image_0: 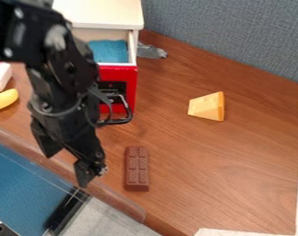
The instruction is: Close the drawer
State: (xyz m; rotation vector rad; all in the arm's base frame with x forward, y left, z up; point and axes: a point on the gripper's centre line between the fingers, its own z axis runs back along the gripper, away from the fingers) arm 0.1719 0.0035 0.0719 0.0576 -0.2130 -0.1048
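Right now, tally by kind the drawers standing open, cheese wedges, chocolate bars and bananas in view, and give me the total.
Open drawer: 1
Cheese wedge: 1
Chocolate bar: 1
Banana: 1
Total: 4

The drawer with a glossy red front and cream-white walls (131, 83) stands open, slid out from under the white cabinet top (104, 13), toward the camera. It sits upright and looks level, in the upper left of the view, above the brown wood-grain counter (181, 147). The front carries a black rectangular plate (117, 86) and a dark looped handle (121, 120) that juts out low down. Soft-looking blue material (111, 50) lies inside, between the pale walls. The drawer's left part is hidden, so how far that side reaches cannot be told.
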